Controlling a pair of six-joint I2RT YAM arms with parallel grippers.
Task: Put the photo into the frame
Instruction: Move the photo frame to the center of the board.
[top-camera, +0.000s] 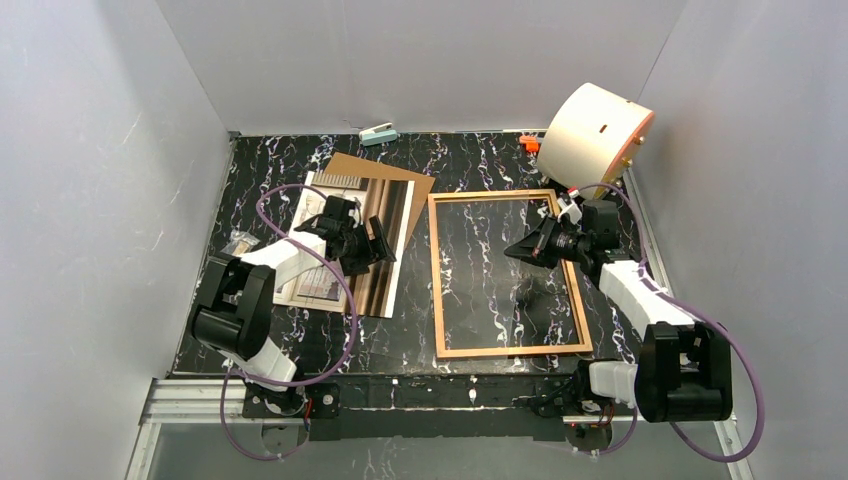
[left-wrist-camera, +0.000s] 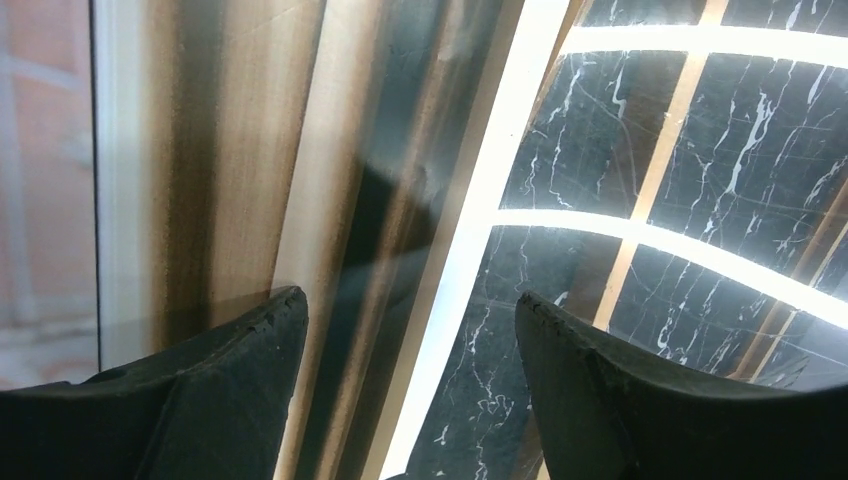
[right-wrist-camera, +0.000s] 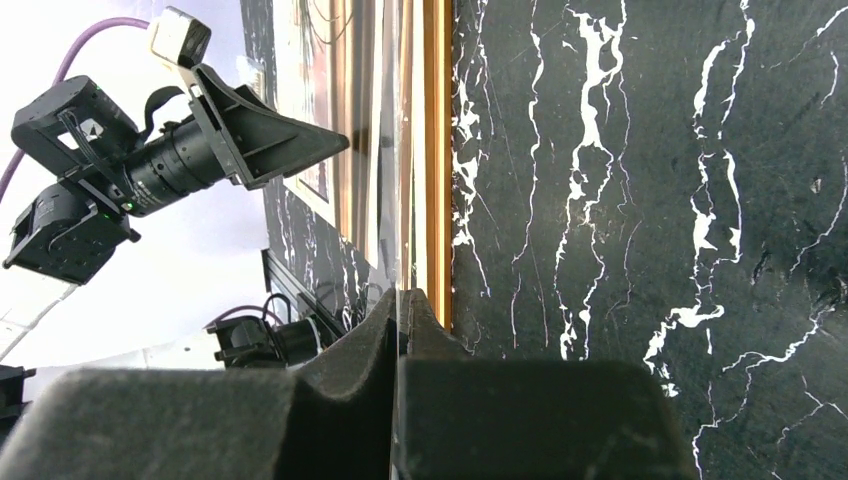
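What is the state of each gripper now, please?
Left gripper: open, holding nothing.
Right gripper: closed, apparently on a thin clear transparent sheet seen edge-on.

The frame's (top-camera: 510, 350) inside is lying mostly covered from above by the clear sheet. A white drum (top-camera: 595, 135) is crowding its 1 o'clock corner. The right gripper (top-camera: 514, 250), pinching a clear sheet (left-wrist-camera: 560, 225), is hovering toward 3 o'clock.
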